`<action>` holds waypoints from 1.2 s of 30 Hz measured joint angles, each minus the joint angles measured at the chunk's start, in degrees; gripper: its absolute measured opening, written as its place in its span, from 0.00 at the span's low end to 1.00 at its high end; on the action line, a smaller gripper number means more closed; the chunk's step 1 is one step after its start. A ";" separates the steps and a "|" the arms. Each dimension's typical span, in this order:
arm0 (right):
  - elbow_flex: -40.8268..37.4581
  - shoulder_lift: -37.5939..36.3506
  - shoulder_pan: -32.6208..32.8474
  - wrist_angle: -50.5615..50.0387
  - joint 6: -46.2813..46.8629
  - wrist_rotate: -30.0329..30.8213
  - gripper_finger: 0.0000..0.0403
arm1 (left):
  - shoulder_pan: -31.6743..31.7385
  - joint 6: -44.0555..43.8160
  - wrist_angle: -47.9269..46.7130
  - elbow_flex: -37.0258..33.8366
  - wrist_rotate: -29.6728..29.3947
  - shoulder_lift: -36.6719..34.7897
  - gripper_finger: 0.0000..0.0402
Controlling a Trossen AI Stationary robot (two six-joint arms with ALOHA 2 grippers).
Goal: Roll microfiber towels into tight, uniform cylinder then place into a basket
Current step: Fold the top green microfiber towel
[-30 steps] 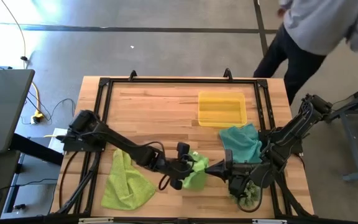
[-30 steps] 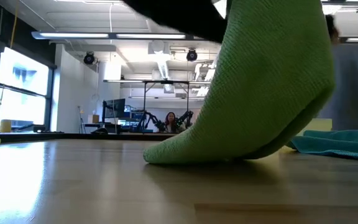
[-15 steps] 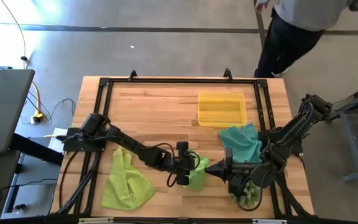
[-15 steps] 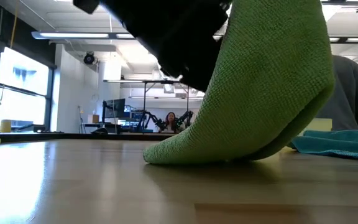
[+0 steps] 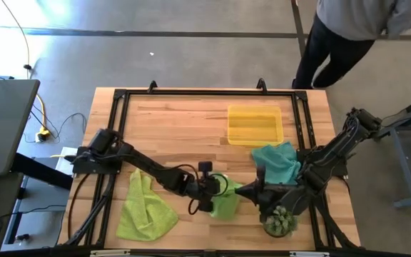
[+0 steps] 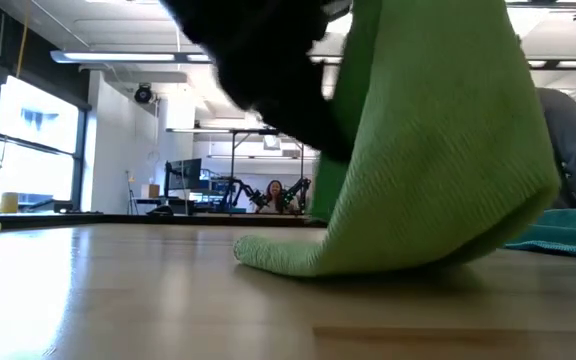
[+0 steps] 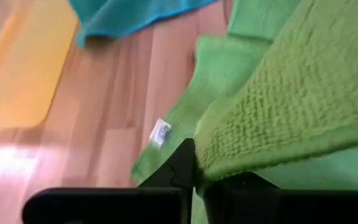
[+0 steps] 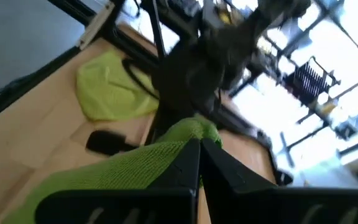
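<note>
high view: left gripper (image 5: 212, 194) and right gripper (image 5: 247, 191) met from opposite sides at a lime-green towel (image 5: 225, 200) near the front middle of the table (image 5: 184, 121). left jaws pressed together on one edge of that towel, as confirmed in the left wrist view by cloth (image 7: 278, 112) pinched between the dark fingertips (image 7: 185, 163). right jaws pressed together on the opposite edge, shown in the right wrist view with green cloth (image 8: 135, 163) bunched at the fingertips (image 8: 194, 155). low view: same towel (image 6: 438, 170) lifted into a drape, lower fold resting on the tabletop. second lime-green towel (image 5: 145, 208) lay crumpled near the front left corner, apart from both grippers. teal towel (image 5: 277, 163) lay just in front of the yellow basket (image 5: 255, 126), which sat toward the far right. spiky green plant (image 5: 280, 222) stood at the front right edge. person (image 5: 348, 32) stood beyond the far right corner.
</note>
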 joint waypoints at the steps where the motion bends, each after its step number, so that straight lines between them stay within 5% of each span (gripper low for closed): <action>1: 0.00 0.00 -0.30 -1.51 2.05 0.11 0.00 | -0.03 -0.31 -0.75 0.08 -0.02 -0.59 0.03; 7: -0.07 0.04 -2.58 -10.94 10.15 4.62 0.00 | -0.21 -3.04 -14.70 0.09 -0.77 -7.64 0.01; 17: 0.00 0.67 -9.79 -14.21 17.45 4.45 0.00 | -0.40 -3.17 -34.13 0.24 -16.62 -20.45 0.00; 27: 0.08 0.53 -19.78 0.25 1.13 9.71 0.00 | 0.75 -1.32 -45.71 -0.14 -31.34 -32.33 0.00; 36: 0.11 0.83 -31.95 9.09 -5.45 -1.29 0.00 | 5.46 -6.67 -48.39 -0.04 -33.13 -39.03 0.00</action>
